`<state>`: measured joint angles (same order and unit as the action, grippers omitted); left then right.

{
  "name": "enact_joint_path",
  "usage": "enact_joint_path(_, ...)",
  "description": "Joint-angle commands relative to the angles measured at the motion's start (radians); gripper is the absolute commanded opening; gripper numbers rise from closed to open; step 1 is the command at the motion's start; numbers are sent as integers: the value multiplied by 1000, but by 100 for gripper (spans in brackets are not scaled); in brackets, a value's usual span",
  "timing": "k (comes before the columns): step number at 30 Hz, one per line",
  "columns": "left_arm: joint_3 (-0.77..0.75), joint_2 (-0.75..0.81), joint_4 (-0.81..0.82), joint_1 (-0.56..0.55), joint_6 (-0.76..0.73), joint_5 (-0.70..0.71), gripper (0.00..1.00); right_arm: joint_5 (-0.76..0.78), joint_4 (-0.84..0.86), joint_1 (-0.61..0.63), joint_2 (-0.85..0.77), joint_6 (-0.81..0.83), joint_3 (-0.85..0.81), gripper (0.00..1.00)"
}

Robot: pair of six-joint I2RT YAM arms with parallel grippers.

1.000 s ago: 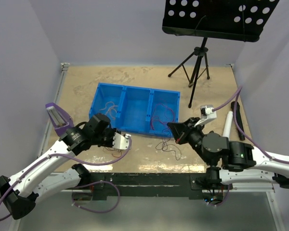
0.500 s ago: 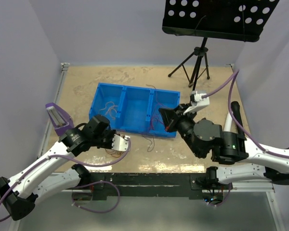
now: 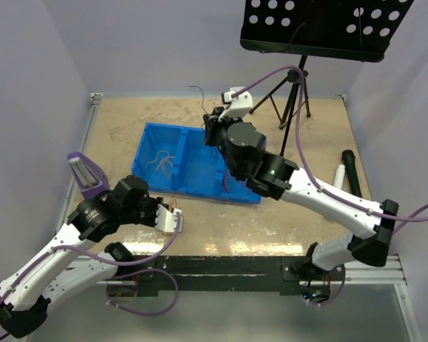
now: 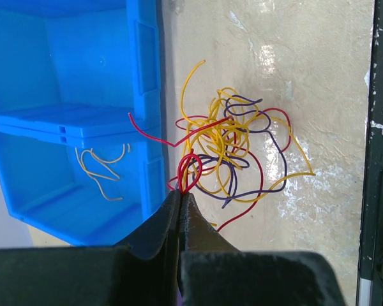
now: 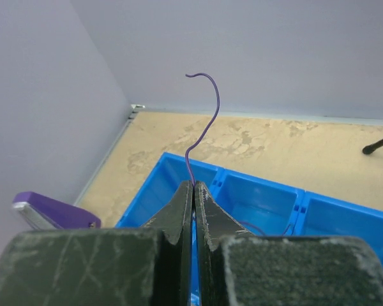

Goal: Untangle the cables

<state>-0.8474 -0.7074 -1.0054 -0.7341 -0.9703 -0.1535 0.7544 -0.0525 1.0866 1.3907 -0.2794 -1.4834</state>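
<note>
Partly sorted: right pincer [image 5: 193, 186] grips a freed purple wire [image 5: 216, 102] over the blue bin [image 3: 198, 164]; left pincer [image 4: 180, 195] pinches a red wire [image 4: 190, 155] in the tangle [image 4: 233, 137] near the counter's near edge.

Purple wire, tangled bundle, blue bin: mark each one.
purple wire [image 5: 207, 127], right wrist view, its curved mid-stretch.
tangled bundle [image 4: 233, 143], left wrist view, the knot's middle.
blue bin [image 3: 195, 160], top external view, middle compartment's bare floor.

Blue three-compartment bin [image 3: 177, 128] on tan table [image 3: 121, 121]
Black perforated stand [image 3: 321, 28] behind; purple block [image 3: 85, 174] at left; black tube [image 3: 349, 161] at right
</note>
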Motion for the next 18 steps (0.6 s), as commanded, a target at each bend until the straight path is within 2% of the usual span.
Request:
enact_joint_path(1, -51, 6, -25, 2, -27, -24, 0, -92, 120, -77, 56, 45, -67, 0)
enact_joint_path(6, -65, 2, -22, 2, -27, -35, 0, -135, 138, -126, 120, 25, -90, 0)
enact_joint_path(18, -65, 6, -6, 2, -22, -31, 0, -139, 141, -139, 202, -9, -104, 0)
